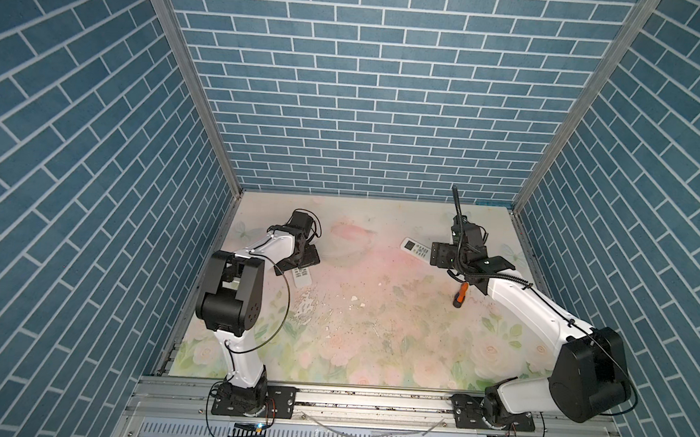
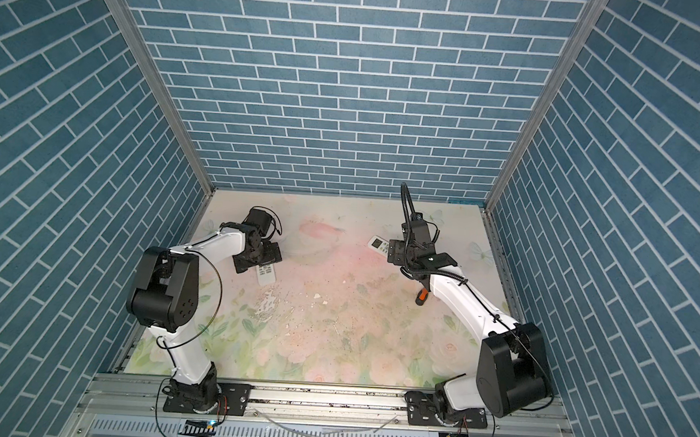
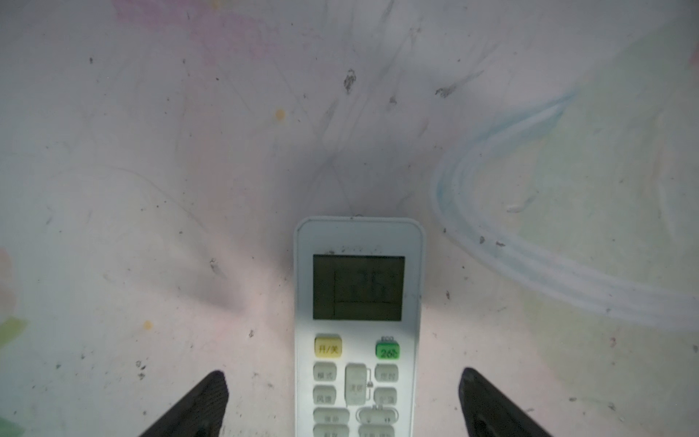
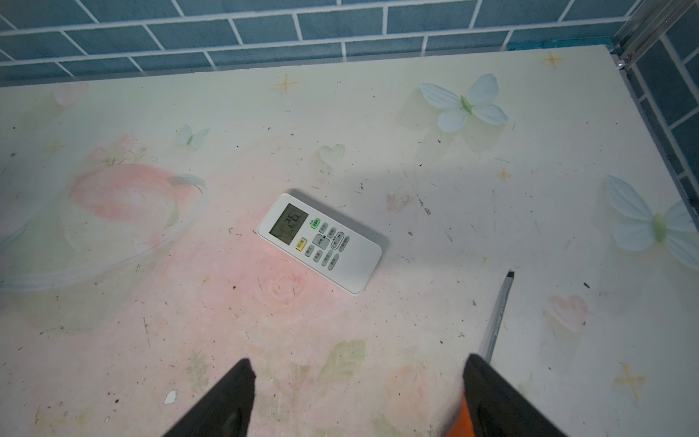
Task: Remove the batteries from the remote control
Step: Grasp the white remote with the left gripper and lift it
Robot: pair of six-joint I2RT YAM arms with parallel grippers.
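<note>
A: Fingers (image 3: 200, 405) of the left gripper (image 3: 342, 372)?
B: Spread apart, flanking the left remote (image 3: 357, 325) with a gap on either side. Face up; long axis in line with the gripper, display end pointing away from it.
A: Position on the tabletop (image 1: 375, 321)?
B: Near the left edge; long axis roughly near-to-far, button end toward the near edge.
A: Fingers (image 4: 223, 408) of the right gripper (image 4: 359, 359)?
B: Also apart, clasping nothing. Just beside one, the orange-handled screwdriver (image 4: 497, 318), tip pointing away from the gripper.
A: And beyond?
B: Right remote (image 4: 319, 242), clear of the fingers, face up in the right half, toward the far edge. Long axis mostly left-to-right, display end pointing at the left edge.
</note>
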